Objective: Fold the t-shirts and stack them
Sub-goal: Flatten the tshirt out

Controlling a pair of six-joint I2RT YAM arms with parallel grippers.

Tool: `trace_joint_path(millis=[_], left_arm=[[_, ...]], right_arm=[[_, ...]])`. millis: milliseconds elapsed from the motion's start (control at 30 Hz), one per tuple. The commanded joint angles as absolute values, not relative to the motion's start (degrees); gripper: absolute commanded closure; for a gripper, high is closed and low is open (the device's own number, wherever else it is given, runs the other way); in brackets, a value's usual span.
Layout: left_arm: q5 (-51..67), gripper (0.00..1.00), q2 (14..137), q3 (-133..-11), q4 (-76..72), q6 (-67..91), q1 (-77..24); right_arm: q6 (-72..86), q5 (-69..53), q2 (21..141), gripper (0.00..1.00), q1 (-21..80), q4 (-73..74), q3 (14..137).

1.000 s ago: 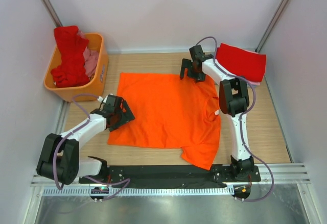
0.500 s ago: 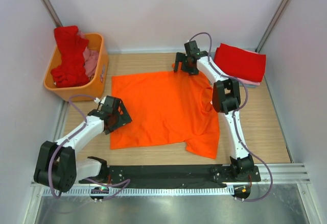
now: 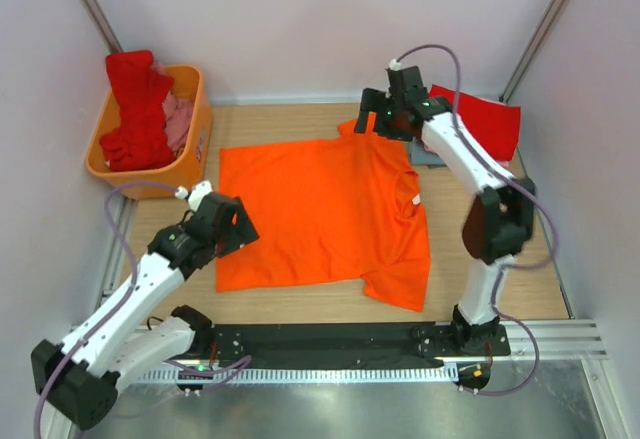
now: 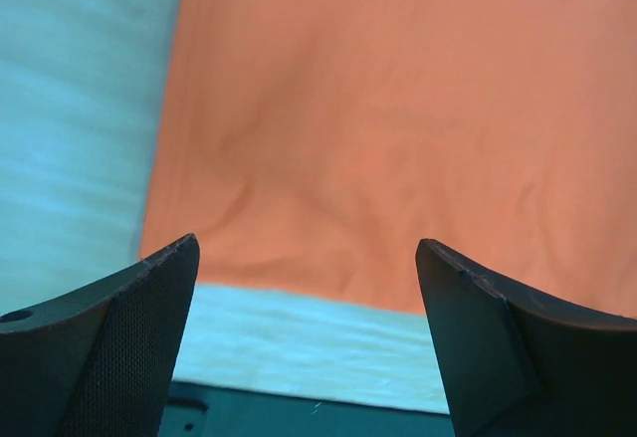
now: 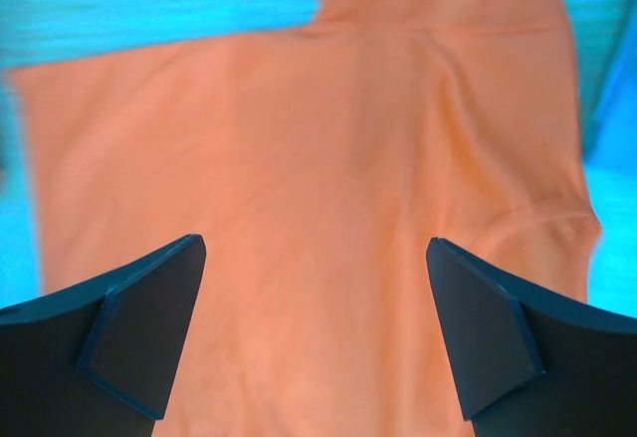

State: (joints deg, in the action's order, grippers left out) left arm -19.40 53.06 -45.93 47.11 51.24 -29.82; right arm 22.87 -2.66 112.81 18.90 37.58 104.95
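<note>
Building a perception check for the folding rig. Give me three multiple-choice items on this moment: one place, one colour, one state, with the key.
1. Where is the basket?
A far left
B far right
C centre, by the arm bases

2. What colour is the t-shirt spread flat?
A grey-blue
B orange
C pink

3. How do the two arms' jaws stand?
A both shut on cloth
B one open, one shut
C both open, empty

Key:
1 A: the top view shows it in the far-left corner.
2 B: orange cloth fills both wrist views.
3 C: in each wrist view the jaws stand wide apart with nothing between them.
</note>
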Motion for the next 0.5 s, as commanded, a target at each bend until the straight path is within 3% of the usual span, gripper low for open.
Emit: trace_joint_path(millis=[0,33,233,467], left_arm=[[-20.7,0.11,44.4,-38.2,53.8,61.6,-31.5],[-22.0,0.11,41.0,-37.5,54.1,65.3,-33.9],[-20.8,0.15,37.3,-30.3,51.4,71.6,-34.0],[-25.6,0.17,35.5,-22.9,51.1,78.5,-34.0]], right_arm=[[24.9,2.5,91.2,0.0,23.8,32.6,91.5],[25.7,5.3,83.1,0.0,24.4,31.9,82.9],[36.0,13.1,53.8,0.0,24.7,39.6,57.4],[45.6,9.6,38.6,0.0,24.7,48.9,46.7]])
